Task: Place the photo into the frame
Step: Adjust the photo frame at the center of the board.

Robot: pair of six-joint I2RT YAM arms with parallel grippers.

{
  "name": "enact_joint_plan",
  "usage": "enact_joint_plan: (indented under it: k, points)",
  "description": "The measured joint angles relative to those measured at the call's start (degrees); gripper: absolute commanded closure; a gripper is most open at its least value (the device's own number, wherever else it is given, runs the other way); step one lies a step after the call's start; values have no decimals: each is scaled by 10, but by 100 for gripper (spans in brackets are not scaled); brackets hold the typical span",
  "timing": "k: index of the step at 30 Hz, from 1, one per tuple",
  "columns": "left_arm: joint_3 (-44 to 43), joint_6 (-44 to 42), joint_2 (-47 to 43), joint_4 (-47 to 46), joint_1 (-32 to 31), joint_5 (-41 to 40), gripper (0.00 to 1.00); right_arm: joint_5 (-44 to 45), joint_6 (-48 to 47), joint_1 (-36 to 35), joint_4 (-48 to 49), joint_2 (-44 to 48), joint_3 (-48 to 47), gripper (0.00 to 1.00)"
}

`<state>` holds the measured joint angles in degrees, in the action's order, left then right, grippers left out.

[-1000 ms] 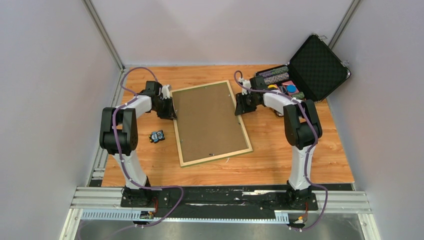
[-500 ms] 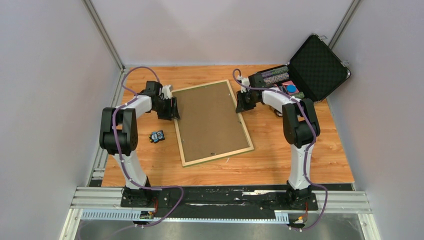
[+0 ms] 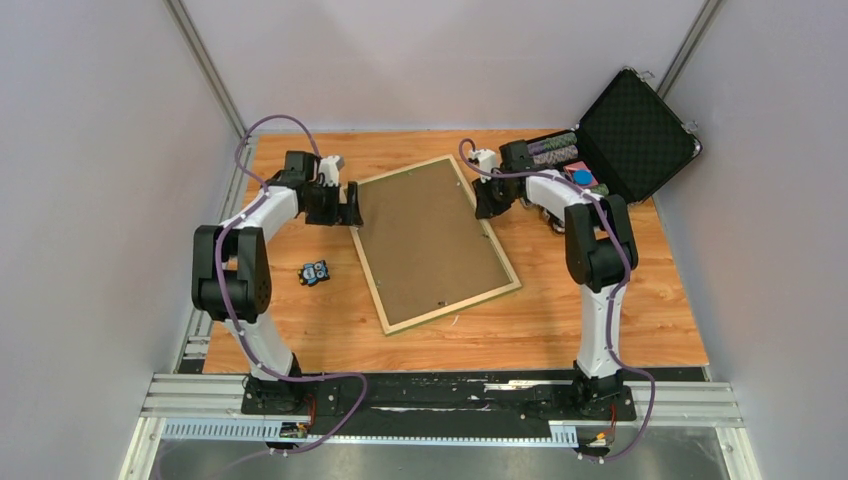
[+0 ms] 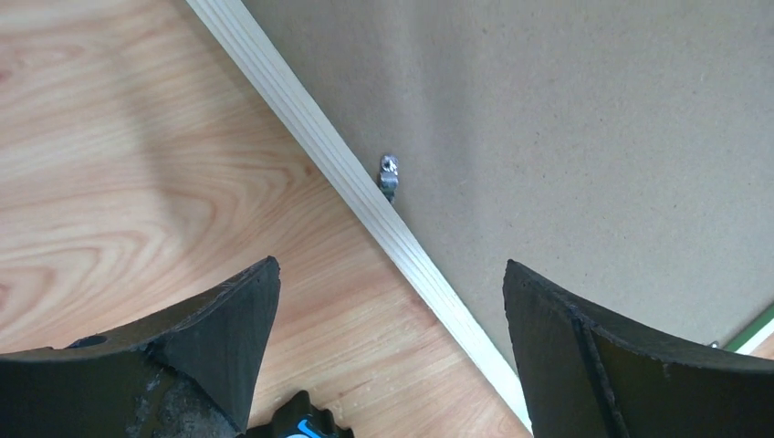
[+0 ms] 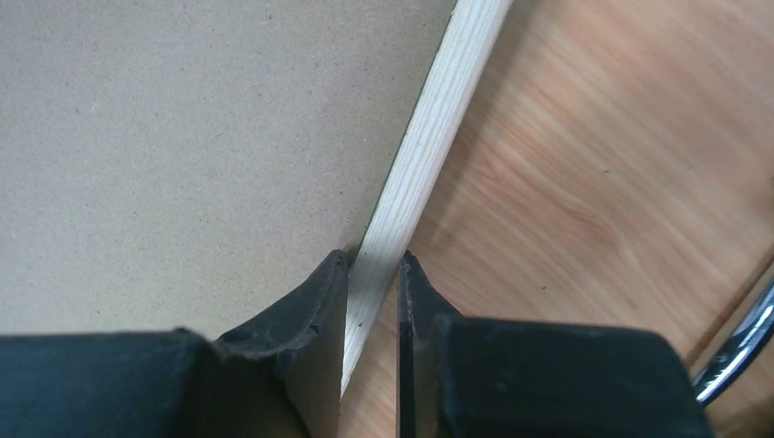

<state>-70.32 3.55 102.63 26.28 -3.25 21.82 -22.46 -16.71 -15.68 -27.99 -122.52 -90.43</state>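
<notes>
Grey walls enclose a wood-grain table [image 3: 600,290], observed from high above the rig.

Position of task items: the frame [image 5: 429,137] lies flat, pale back upward, skewed across mid-table. A brown backing board [image 3: 425,240] fills its opening. The photo is not visible in any view. Whether it sits beneath the board cannot be told.

Grippers: the left gripper [image 3: 347,205] hangs over the frame's left rail near the far corner, jaws spread wide and holding nothing. The right gripper [image 5: 372,263] has its jaws drawn narrow, pinching the frame's right rail between them.

Hazards, as judged:
- 1 narrow pinch on a thin rail is the only hold. Any lift could let the long frame swing or twist out of the jaws.
- Tipping the frame could let the board drop out if its tabs are not turned in.
- The left fingers could snag the metal tab [image 4: 389,175] on descent.

Count: 2 arms, 2 grippers, 1 frame, 1 backing board, 1 tab in the left wrist view, 0 photos seen, 1 open black case [image 3: 640,130] at the far right, 1 small blue-and-black object [image 3: 315,272] on the left.
</notes>
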Motion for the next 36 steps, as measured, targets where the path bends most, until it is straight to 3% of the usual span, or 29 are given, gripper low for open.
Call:
enact_joint_plan:
  k: [12, 23, 25, 36]
  points:
    - [-36, -55, -6, 20, 0, -29, 0, -53, -207, 27, -86, -12, -36, 100]
    - [-142, -91, 88, 64, -9, -21, 1, -66, -295, 2, -158, -45, -102, 85]
    - [-149, -95, 108, 76, -14, -21, 3, -66, -299, -8, -163, -52, -112, 84]
    - [-160, -104, 152, 103, -35, -19, 38, -57, -271, -39, -181, -108, -205, 83]
